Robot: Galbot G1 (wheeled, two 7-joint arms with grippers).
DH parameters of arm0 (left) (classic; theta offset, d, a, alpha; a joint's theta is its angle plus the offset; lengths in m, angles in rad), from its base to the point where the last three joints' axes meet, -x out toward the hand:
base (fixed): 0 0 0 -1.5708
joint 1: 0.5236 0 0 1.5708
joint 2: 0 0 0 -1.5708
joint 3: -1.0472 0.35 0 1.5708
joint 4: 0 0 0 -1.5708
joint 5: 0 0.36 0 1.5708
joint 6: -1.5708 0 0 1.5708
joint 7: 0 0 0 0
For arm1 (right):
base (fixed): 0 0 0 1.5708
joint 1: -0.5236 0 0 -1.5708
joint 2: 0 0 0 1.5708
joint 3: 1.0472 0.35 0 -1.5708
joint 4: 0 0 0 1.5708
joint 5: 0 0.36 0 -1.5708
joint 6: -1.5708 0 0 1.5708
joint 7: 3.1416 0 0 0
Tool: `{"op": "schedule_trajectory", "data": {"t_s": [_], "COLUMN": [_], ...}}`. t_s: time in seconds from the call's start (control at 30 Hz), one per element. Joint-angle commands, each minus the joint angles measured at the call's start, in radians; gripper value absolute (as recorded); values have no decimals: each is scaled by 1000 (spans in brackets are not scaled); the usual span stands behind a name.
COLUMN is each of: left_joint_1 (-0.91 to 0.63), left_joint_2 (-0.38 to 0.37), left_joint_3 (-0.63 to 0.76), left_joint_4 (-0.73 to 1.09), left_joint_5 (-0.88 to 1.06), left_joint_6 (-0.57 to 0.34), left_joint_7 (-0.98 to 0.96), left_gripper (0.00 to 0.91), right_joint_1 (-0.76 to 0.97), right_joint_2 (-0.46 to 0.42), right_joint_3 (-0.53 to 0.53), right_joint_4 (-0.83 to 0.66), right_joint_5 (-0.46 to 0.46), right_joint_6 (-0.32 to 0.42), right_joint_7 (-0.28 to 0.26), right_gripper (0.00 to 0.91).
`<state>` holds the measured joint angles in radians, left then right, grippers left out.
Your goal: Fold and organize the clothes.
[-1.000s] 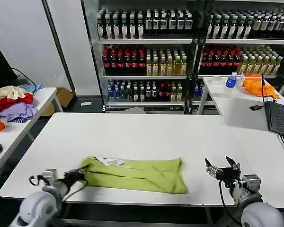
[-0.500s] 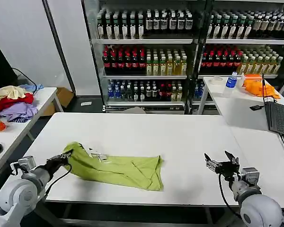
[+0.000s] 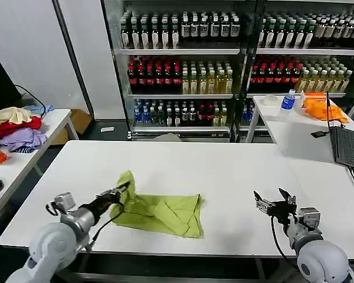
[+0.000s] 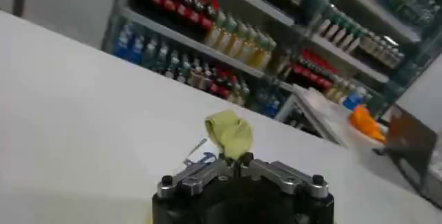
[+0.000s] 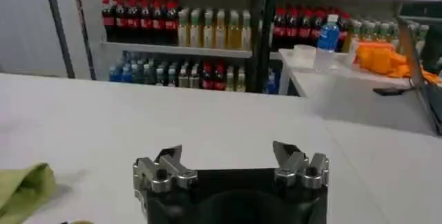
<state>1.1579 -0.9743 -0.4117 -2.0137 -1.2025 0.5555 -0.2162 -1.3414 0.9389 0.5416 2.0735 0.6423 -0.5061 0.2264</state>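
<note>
Lime T-shirt [image 3: 159,211] crumpled on the white table [image 3: 224,171], one corner lifted and pinched tight in the left gripper [image 3: 123,193], the rest trailing toward the right gripper [image 3: 272,203], well apart from the cloth, fingers spread wide, nothing between them.

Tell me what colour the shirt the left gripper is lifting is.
Yellow-green, with a white and blue print; the T-shirt shows best in the head view, pinched by the left gripper.

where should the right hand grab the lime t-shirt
Take the lime T-shirt at its free right-hand corner, coming in from the robot's right. That edge lies flat and uncovered nearest the open right hand, while the left hand holds the opposite end lifted.
</note>
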Motion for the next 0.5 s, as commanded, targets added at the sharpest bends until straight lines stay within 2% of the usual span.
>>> {"op": "schedule_trajectory", "data": {"t_s": [0.03, 0.33, 0.4, 0.43, 0.5], "left_joint_1": [-89, -121, -124, -125, -129], "left_joint_2": [-61, -76, -81, -84, -90], "left_joint_3": [227, 325, 337, 342, 349], "left_joint_4": [33, 55, 58, 58, 65], "left_joint_5": [-35, -11, 2, 4, 10], "left_joint_6": [-8, -20, -21, -22, -24], "left_joint_7": [-35, -44, -40, -37, -26], "left_gripper": [20, 20, 161, 464, 856], "right_joint_1": [24, 23, 22, 23, 24], "right_joint_2": [11, 17, 21, 23, 27], "right_joint_3": [-14, -12, -9, -9, -9], "right_joint_4": [-12, -11, -12, -13, -17], "right_joint_5": [-2, -4, -6, -6, -9], "right_joint_6": [-2, -3, -4, -4, -5], "right_joint_7": [2, 4, 7, 7, 7], "right_gripper": [907, 907, 907, 907, 907]}}
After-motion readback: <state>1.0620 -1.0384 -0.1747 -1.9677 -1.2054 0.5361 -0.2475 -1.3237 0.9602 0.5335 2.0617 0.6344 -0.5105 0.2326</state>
